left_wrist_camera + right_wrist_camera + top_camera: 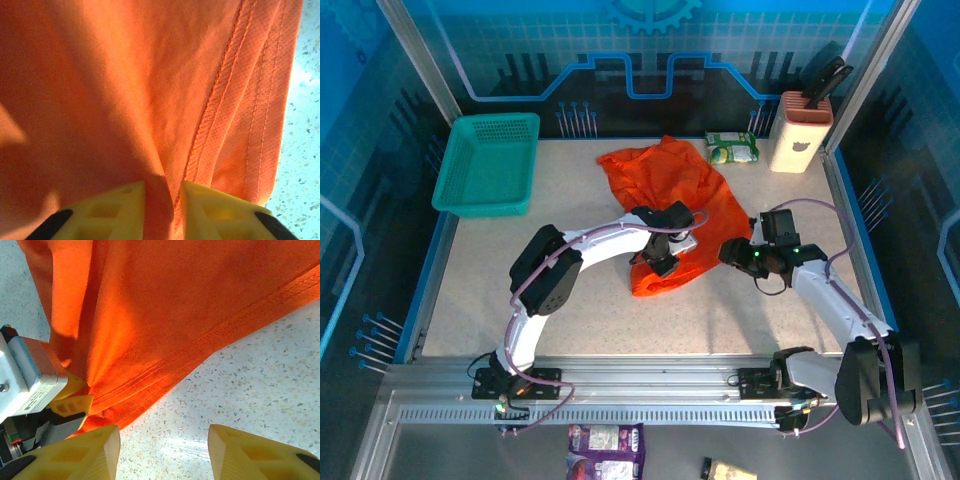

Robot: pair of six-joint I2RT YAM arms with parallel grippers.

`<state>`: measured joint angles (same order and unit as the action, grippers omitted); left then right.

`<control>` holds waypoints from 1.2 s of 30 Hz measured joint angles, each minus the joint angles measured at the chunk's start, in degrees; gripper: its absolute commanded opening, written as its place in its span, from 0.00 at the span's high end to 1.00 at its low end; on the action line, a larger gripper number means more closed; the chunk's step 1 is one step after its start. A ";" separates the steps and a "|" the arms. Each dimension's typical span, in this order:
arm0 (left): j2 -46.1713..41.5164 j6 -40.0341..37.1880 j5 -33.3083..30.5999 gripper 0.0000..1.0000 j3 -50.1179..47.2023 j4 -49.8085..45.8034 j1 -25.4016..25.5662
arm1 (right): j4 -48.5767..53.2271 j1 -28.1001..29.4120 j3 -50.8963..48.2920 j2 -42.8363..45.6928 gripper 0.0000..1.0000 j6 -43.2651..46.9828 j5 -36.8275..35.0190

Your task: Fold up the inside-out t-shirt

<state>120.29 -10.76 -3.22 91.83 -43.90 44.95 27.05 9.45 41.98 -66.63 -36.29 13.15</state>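
From above: sees the t-shirt (670,190) crumpled on the tabletop (600,310), stretching from beneath the left end effector (662,264) away toward the far wall. Finds the right end effector (728,250) just right of the cloth's edge, facing the left one. Notes a basket (485,160) well off to the left of both, and a packet (732,148) and a holder (798,130) beyond the right end effector.

From the left wrist: shows the left end effector (162,200) part open astride a ridge of t-shirt (125,90), seam running just ahead of the right finger, bare tabletop (305,150) at the far right.

From the right wrist: shows the right end effector (165,450) apart, gripping nothing, over bare tabletop (250,390). Puts the hem of the t-shirt (175,305) just ahead, and the left end effector (70,402) ahead-left, part open at the cloth.
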 measured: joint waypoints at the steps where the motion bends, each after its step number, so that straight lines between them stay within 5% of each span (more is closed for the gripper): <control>1: 0.02 0.20 0.11 0.63 0.13 -0.02 0.00 | -0.22 0.37 -0.02 -0.20 0.49 -0.20 0.02; 5: 0.61 -0.13 0.13 0.65 1.92 -0.72 -0.02 | -1.27 1.79 -0.37 -0.76 0.49 -0.98 0.50; 13: 1.60 -0.31 1.66 0.99 3.32 -1.01 -0.42 | -3.17 2.64 -1.29 -1.27 0.49 -3.02 1.07; 20: -0.55 1.90 6.86 1.00 2.49 0.59 -2.84 | -9.42 4.28 -5.25 -2.08 0.46 -8.55 4.02; 36: -8.83 9.57 19.19 1.00 -0.04 4.79 -9.33 | -36.37 5.27 -10.93 -14.40 0.09 -25.55 12.87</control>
<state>111.46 -1.19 15.97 91.79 -39.11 35.62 -9.32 14.72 31.05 -81.03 -61.84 26.02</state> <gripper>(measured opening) 0.051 0.889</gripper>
